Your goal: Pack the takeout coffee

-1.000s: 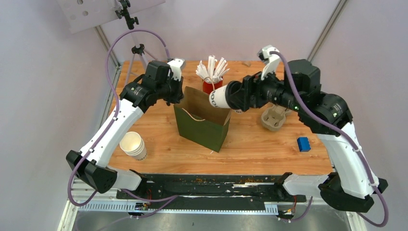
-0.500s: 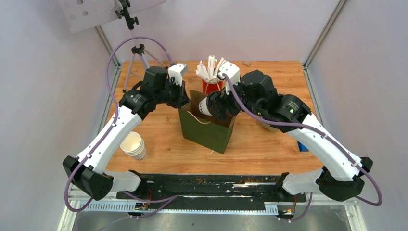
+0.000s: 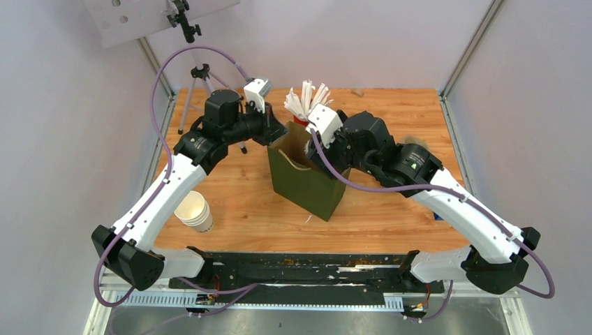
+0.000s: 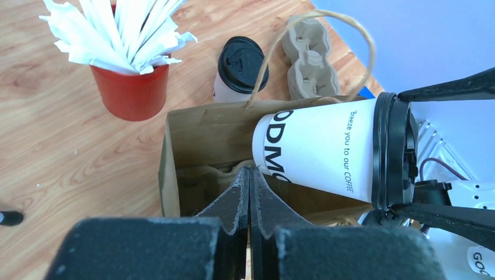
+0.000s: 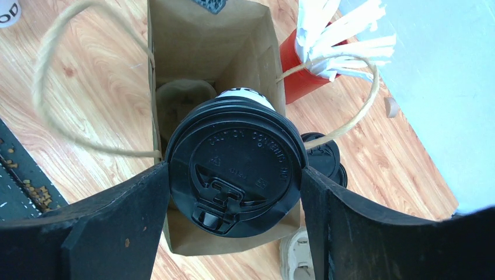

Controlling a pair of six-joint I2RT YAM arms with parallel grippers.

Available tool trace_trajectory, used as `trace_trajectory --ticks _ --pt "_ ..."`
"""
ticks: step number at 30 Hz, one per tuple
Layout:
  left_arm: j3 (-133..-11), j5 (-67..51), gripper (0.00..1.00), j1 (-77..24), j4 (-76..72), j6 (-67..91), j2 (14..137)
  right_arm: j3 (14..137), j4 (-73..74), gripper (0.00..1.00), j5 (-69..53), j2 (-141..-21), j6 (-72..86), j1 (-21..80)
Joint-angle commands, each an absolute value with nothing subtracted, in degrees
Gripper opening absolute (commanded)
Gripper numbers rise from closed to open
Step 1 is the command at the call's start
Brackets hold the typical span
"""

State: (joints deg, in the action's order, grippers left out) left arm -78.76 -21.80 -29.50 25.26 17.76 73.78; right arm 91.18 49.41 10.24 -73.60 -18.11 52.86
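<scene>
My right claw [image 5: 235, 175] is clamped across the black lid of the takeout coffee [image 4: 327, 149], a finger on either side of the rim. The cup is tipped well over, with its white base poking past the rim into the mouth of the green paper bag [image 3: 307, 188] and its lid end outside and above. My left claw [image 4: 250, 175] is shut, its tips reaching over the bag's upper edge. I judge the job about half done: the cup is lifted and lined up, but not lowered, stood upright or let go. Something pale and cardboard-like [image 5: 184, 99] lies in the bottom of the bag, and I can't tell what it is. A second lidded cup [image 4: 242, 67] stands on the table just beyond the bag, beside a cardboard carrier [image 4: 312, 58], so there may be more to pack. The red cup [image 4: 131, 90] of white sticks stands near the bag's far corner. The table [image 3: 244, 209] is light wood grain with a stack of paper cups [image 3: 194, 209] on its left side. Behind it stands a small tripod [image 3: 202, 73], and plain pale walls close it in
</scene>
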Motion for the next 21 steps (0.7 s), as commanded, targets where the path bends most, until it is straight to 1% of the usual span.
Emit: trace_trajectory --ticks 1,4,6,7,9,13,14,17,21 --pt "-78.3 -22.4 0.0 -29.4 20.6 16.6 72.8 88.6 46.4 0.7 11.9 -69.8 -21.4 53.2" --pt "-75.9 -22.2 0.0 -29.4 18.9 15.5 72.4 86.1 45.7 0.7 11.2 -68.3 -22.1 53.2" --pt "-76.1 -20.5 0.0 -29.4 20.4 15.8 72.4 85.6 45.9 0.7 11.7 -68.1 -22.9 53.2" --pt "-77.0 -19.7 0.05 -29.4 21.9 15.4 72.3 85.8 46.1 0.7 12.2 -68.2 -23.4 53.2" --pt "-78.9 -16.1 0.25 -29.5 25.8 14.6 71.6 86.1 46.3 0.69 12.7 -68.4 -24.6 53.2" --pt "-80.9 -8.5 0.52 -29.4 32.5 10.5 69.8 86.9 46.3 0.69 11.8 -69.0 -25.6 53.2" --pt "-80.8 -8.0 0.56 -29.4 33.1 8.7 69.7 87.0 46.4 0.69 11.2 -69.2 -25.7 53.2" --pt "-82.6 -6.6 0.62 -29.4 35.5 4.7 72.1 86.5 46.4 0.69 10.0 -69.3 -25.7 53.2" --pt "-89.7 -7.5 0.62 -29.4 42.1 2.9 79.2 86.4 46.6 0.69 9.4 -69.0 -25.2 53.2"
